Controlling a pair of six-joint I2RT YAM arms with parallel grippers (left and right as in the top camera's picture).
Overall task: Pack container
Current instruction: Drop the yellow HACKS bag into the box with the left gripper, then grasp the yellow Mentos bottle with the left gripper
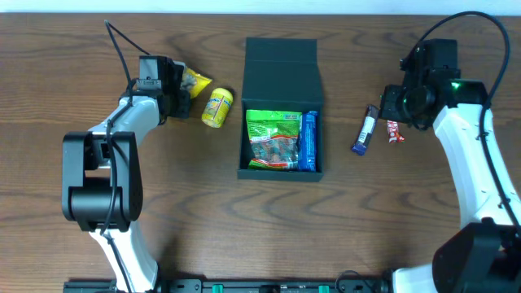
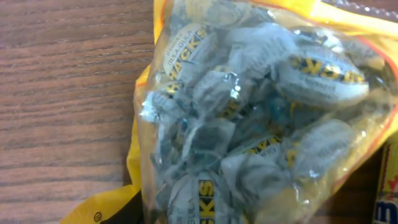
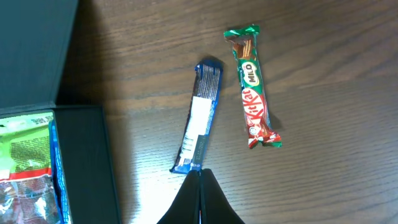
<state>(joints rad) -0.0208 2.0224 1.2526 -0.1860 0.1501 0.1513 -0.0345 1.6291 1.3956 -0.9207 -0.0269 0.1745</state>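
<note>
Mid-pack, container open at table centre, partly filled; left gripper over yellow candy bag, fingers hidden so can't tell grip, right gripper closed empty near blue bar; next probably needs bag lifted into container.

Your container is matte dark teal-green, holding a green packet and a blue packet. Left of it you see a yellow bag of silver-wrapped sweets. To the right, a blue-and-white bar and a red-and-green bar lie on the brown woodgrain table.
</note>
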